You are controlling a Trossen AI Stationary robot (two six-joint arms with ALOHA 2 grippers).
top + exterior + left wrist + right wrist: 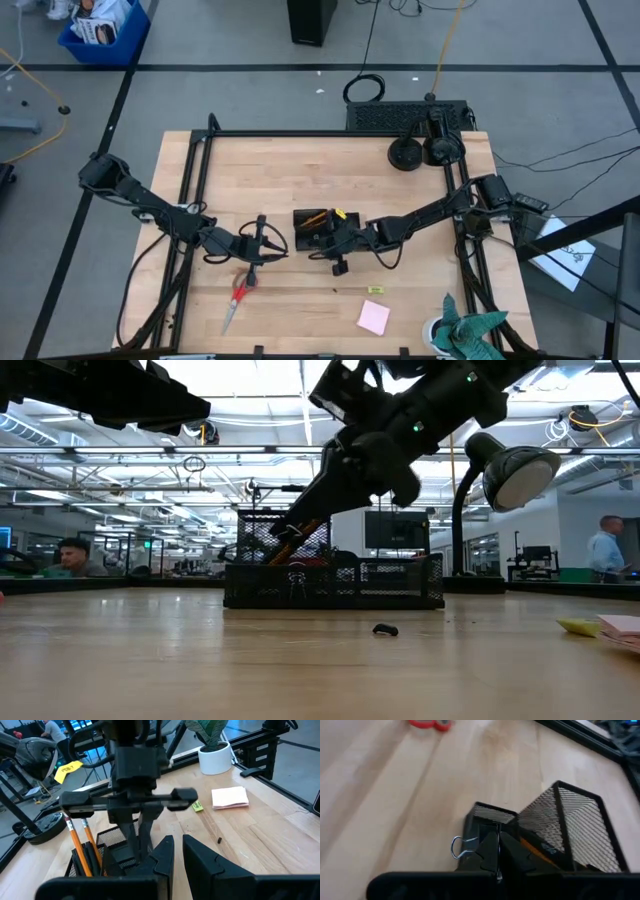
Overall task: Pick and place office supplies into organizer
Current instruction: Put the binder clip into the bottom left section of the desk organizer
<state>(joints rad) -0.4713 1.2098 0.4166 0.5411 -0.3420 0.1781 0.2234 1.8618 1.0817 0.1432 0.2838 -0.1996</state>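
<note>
2 matte-black jointed arms [150, 205] — boxy wrist housings, black cables, tiny green lights — angular dark fingers [200, 865].

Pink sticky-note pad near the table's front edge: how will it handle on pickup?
The pink sticky-note pad lies flat on the bare wooden table, so the fingers probably get little edge to pinch. It looks thin and light, so a push would likely slide it. Its top sheets may flex or peel.

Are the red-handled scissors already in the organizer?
No, the scissors lie flat on the bare wood of the table, apart from the organizer, near the front edge on the left arm's side.
</note>
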